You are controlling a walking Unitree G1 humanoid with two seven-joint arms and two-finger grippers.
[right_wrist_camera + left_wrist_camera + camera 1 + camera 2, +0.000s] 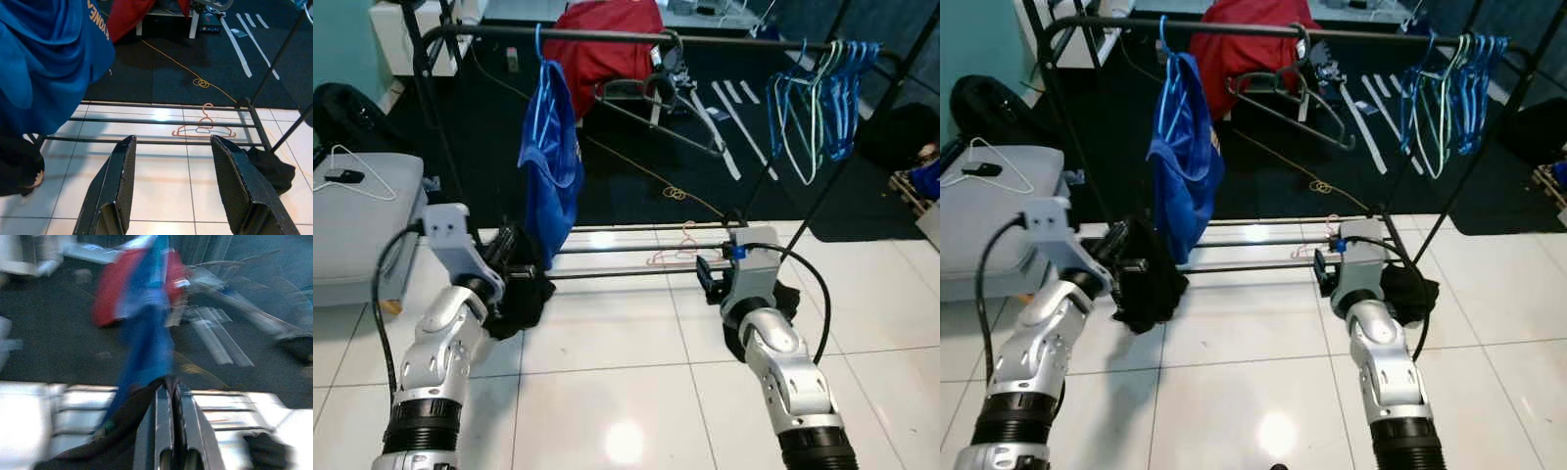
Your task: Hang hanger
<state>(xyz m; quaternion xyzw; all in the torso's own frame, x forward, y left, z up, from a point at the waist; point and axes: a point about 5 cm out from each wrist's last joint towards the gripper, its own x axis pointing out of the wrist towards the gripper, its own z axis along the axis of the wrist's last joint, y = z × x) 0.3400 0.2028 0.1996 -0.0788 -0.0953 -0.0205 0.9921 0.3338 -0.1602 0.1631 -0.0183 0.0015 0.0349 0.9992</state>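
A black clothes rack's top rail [724, 41] crosses the far side. On it hang a blue garment [553, 166] on a blue hanger, a dark hanger [656, 93], and several blue and green hangers [818, 98]. A pink hanger [204, 128] lies on the floor under the rack's lower bars. My left gripper [172, 391] is shut on a black cloth [524, 294], low beside the blue garment. My right gripper [173, 140] is open with nothing between its fingers, above the white tiles in front of the pink hanger.
A grey ottoman [362, 225] at the left carries a white hanger [357, 181]. Another black cloth [788, 299] lies on the tiles by my right arm. A red cloth [607, 39] drapes behind the rack. An orange cord [675, 193] runs over the dark carpet.
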